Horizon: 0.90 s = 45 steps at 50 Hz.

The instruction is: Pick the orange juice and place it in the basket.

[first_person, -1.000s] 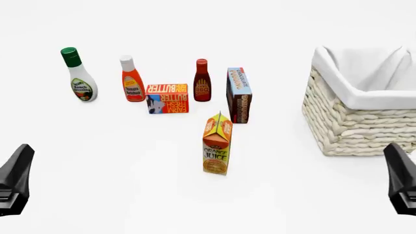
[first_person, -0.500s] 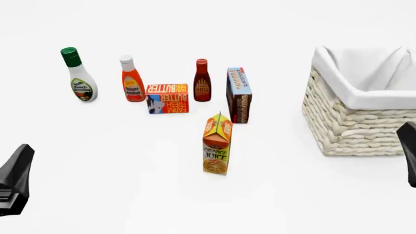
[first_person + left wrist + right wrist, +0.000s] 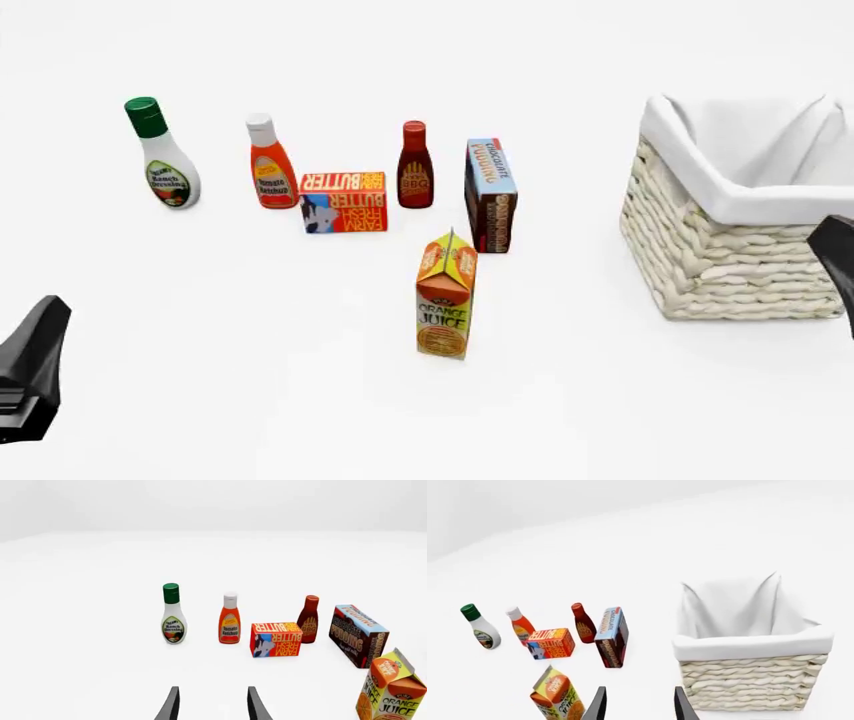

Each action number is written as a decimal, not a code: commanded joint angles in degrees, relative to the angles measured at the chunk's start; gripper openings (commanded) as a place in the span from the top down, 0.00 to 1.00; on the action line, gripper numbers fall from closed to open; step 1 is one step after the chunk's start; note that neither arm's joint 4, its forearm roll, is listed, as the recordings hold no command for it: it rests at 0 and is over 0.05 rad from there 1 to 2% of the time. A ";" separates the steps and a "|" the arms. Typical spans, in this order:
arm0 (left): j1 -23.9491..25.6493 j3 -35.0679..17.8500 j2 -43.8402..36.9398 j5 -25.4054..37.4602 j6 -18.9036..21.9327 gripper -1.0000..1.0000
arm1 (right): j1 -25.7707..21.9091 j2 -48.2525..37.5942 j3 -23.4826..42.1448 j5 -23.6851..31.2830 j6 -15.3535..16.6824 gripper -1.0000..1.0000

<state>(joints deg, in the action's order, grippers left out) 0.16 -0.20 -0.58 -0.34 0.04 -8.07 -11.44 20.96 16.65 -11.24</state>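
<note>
Standing upright, the orange juice (image 3: 446, 297) sits ahead and left of the right gripper (image 3: 638, 703), which hangs open and empty near the basket (image 3: 727, 255); the left gripper (image 3: 211, 703) is likewise open.

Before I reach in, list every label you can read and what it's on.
"ORANGE JUICE": orange juice carton.
"FARM FRESH BUTTER": butter box.
"CHOCOLATE PUDDING": pudding box.
"Ranch Dressing": green-capped bottle.
"Tomato Ketchup": white-capped bottle.
"BBQ": dark red bottle; rest blurred.
Basket: no text.
</note>
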 commanded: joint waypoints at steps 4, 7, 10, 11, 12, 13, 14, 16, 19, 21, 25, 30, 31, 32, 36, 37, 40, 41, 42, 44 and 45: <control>0.00 0.02 -0.16 -0.17 0.01 0.00 | -2.46 -5.34 4.97 3.60 -3.41 0.00; 0.01 0.02 -0.17 -0.17 -0.01 0.00 | -3.53 -8.45 6.77 4.54 -5.85 0.00; 0.00 0.02 -0.15 -0.17 0.00 0.00 | -4.07 -9.49 7.79 4.97 -6.56 0.00; 0.01 0.02 -0.14 -0.16 0.00 0.00 | -4.83 -11.10 8.18 4.89 -7.72 0.00; 0.01 0.02 -0.15 -0.17 -0.01 0.00 | -4.36 -11.28 8.90 5.41 -7.32 0.00; -0.01 0.02 -0.15 -0.16 0.01 0.00 | -4.70 -12.14 9.34 5.54 -7.75 0.00; 0.00 0.02 -0.15 -0.17 0.00 0.00 | -5.23 -13.26 10.02 5.77 -8.07 0.00; -0.01 0.02 -0.16 -0.17 -0.01 0.00 | -5.72 -14.77 10.38 6.17 -10.66 0.00; 0.00 0.02 -0.14 -0.16 0.00 0.00 | -6.10 -15.64 11.53 7.29 -11.07 0.00; 0.01 0.02 -0.16 -0.17 0.00 0.00 | -6.16 -16.76 11.39 7.57 -11.76 0.00; 0.00 0.02 -0.14 -0.16 0.00 0.00 | -6.59 -17.18 12.73 8.89 -12.33 0.00; 0.01 0.02 -0.14 -0.16 -0.01 0.00 | -7.62 -18.80 14.98 10.45 -13.07 0.00; 0.01 0.02 -0.14 -0.16 -0.01 0.00 | -7.82 -19.24 15.39 10.63 -13.28 0.00; 0.01 0.02 -0.13 -0.16 0.00 0.00 | -7.85 -19.56 15.79 10.87 -13.23 0.00; 0.01 0.02 -0.15 -0.17 -0.01 0.00 | -8.66 -20.66 16.83 11.53 -14.09 0.00; 0.00 0.02 -0.14 -0.16 0.00 0.00 | -9.21 -21.64 17.42 12.02 -14.80 0.00; 0.00 0.02 -0.14 -0.16 0.00 0.00 | -10.10 -22.56 17.83 12.11 -15.80 0.00; -0.01 0.02 -0.14 -0.16 -0.01 0.00 | -10.61 -23.25 18.28 12.21 -16.34 0.00; -0.01 0.02 -0.14 -0.16 -0.01 0.00 | -10.61 -23.26 18.29 12.21 -16.34 0.00; -0.01 0.02 -0.13 -0.16 0.00 0.00 | -11.70 -24.57 18.44 12.10 -17.82 0.00; 0.01 0.02 -0.14 -0.16 -0.01 0.00 | -11.73 -24.63 18.71 12.10 -17.93 0.00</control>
<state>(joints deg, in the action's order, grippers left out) 0.16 -0.17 -0.72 -0.50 0.03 -17.27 -32.36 37.30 27.63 -25.98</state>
